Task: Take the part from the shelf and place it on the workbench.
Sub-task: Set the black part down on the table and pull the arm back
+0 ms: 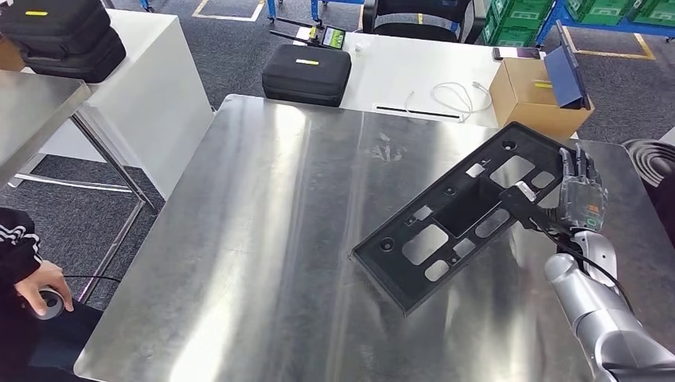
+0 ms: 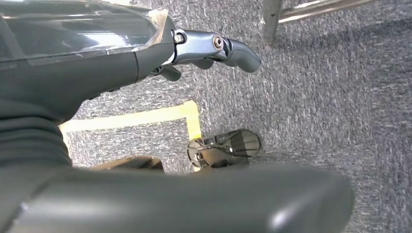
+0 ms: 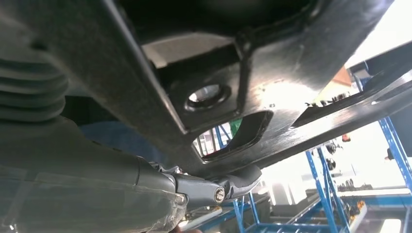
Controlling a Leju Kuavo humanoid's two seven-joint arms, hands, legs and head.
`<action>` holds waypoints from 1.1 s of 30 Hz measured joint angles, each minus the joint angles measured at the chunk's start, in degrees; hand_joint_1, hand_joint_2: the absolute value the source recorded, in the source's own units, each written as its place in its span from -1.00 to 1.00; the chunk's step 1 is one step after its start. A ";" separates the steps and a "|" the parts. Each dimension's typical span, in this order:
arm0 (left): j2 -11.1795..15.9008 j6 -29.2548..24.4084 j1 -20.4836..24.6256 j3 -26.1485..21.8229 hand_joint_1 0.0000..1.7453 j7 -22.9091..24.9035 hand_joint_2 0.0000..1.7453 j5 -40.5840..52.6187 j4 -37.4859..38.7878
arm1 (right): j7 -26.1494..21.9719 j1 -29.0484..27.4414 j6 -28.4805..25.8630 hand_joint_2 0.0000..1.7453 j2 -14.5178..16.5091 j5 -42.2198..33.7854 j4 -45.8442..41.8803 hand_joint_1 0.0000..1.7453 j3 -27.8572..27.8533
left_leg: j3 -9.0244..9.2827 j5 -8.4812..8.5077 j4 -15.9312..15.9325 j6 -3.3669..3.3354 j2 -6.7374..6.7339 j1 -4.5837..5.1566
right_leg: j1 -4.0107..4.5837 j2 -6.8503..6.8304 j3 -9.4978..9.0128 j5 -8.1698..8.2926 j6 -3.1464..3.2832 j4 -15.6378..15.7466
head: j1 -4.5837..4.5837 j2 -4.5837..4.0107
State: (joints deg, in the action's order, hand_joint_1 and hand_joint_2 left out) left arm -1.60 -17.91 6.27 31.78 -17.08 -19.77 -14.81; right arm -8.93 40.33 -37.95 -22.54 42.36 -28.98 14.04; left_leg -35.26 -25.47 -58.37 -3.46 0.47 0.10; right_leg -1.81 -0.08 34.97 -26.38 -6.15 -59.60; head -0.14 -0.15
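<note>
The part (image 1: pixel 458 208) is a long black plastic panel with several cut-outs. It lies slanted across the right side of the steel workbench (image 1: pixel 271 223), its near left corner on the surface. My right hand (image 1: pixel 579 195) grips its far right edge, fingers upright behind the rim. In the right wrist view the part's underside (image 3: pixel 272 63) sits close over my right hand (image 3: pixel 145 189), with the thumb (image 3: pixel 228 187) against it. My left hand (image 2: pixel 121 63) hangs over grey carpet with its thumb (image 2: pixel 218 48) stretched out and nothing in it.
Behind the workbench stands a white table (image 1: pixel 430 72) with a black case (image 1: pixel 306 73), a white cable (image 1: pixel 458 97) and a cardboard box (image 1: pixel 533 91). Another black case (image 1: pixel 60 36) sits at the far left. A person's hand holds a round dark object at the lower left.
</note>
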 joint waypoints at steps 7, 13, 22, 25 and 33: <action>0.08 0.34 0.03 0.00 -1.00 -0.09 -1.00 0.03 0.01 | -0.49 0.29 -0.08 -1.00 -0.65 -0.12 -1.51 -1.00 -0.43 | -2.62 -3.54 -5.41 1.82 -0.09 -0.15 | -0.34 0.21 -1.23 0.62 3.12 1.96 | -0.32 0.00; 0.07 0.36 0.01 0.00 -1.00 -0.09 -1.00 0.03 0.01 | -0.49 0.41 -0.05 -1.00 -0.81 -0.11 -1.91 -1.00 -0.47 | -5.96 -7.03 -12.80 2.20 -0.15 -0.33 | -0.17 0.20 -1.27 0.57 3.49 1.94 | -0.41 0.00; 0.42 1.99 0.40 0.00 -1.00 0.01 -1.00 1.42 0.03 | 1.43 0.12 4.55 -1.00 -4.23 8.39 -5.39 -1.00 0.05 | -0.17 0.00 -0.06 -0.16 0.05 0.18 | 0.44 0.22 -0.19 -0.66 2.24 0.44 | -0.28 0.00; 0.69 2.68 0.78 0.00 -1.00 0.27 -1.00 1.85 0.03 | 2.43 1.52 16.61 -1.00 -6.85 15.97 -6.85 -1.00 2.84 | -0.10 0.28 0.28 -0.86 0.02 0.19 | 0.48 0.20 4.75 -5.01 2.91 -10.07 | -0.09 0.00; 1.77 3.61 1.18 0.00 -1.00 0.52 -1.00 2.41 0.03 | -0.95 8.24 46.24 -1.00 -12.82 19.74 -12.62 -1.00 13.60 | -0.36 -0.12 -0.54 0.20 0.06 0.35 | 0.00 0.28 -1.04 0.37 0.59 1.66 | 0.05 0.00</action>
State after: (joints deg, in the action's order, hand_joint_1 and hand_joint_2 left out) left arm 0.17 -14.29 7.45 31.78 -16.56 -17.37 -14.78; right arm -9.88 48.57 8.29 -35.36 62.10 -41.61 27.65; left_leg -35.62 -25.59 -58.91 -3.27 0.52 0.44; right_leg -1.81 0.20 33.94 -26.01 -5.55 -57.94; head -0.09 -0.15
